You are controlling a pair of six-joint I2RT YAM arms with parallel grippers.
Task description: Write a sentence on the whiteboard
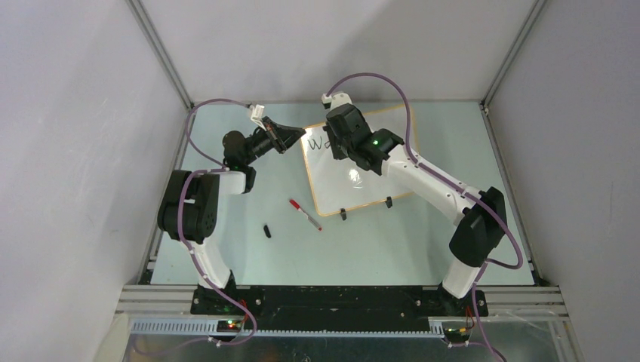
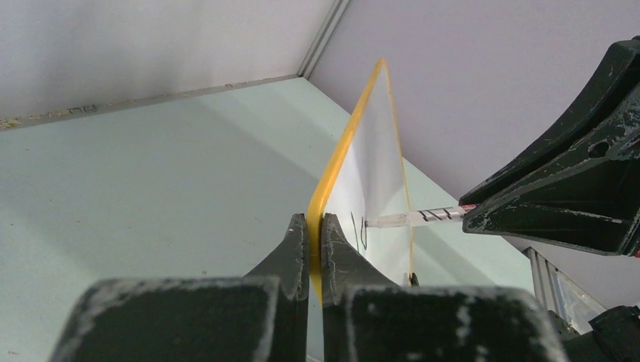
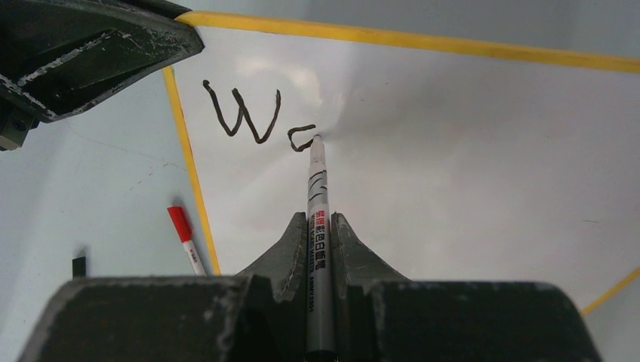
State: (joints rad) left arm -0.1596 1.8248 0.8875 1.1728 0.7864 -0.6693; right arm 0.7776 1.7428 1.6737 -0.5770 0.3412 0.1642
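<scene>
The whiteboard [image 1: 362, 188] is tilted up off the table with its thin yellow frame; its far left corner is pinched by my left gripper [image 1: 296, 139], which is shut on the frame edge [image 2: 336, 162], one finger on each side [image 2: 315, 230]. My right gripper [image 1: 337, 145] hovers over the board's upper left, shut on a grey marker [image 3: 318, 204] that points forward. The marker's tip touches the white surface [image 3: 468, 166]. The sentence [image 3: 249, 117] shows a black "W" and a partly drawn second letter at the tip. From the left wrist the marker [image 2: 419, 217] meets the board sideways.
A red-capped marker [image 1: 304, 214] lies on the table left of the board's near edge, also in the right wrist view [image 3: 183, 235]. A small black cap [image 1: 267, 230] rests nearer the left arm. Two black clip feet [image 1: 343, 214] sit on the board's near edge. Grey walls enclose the table.
</scene>
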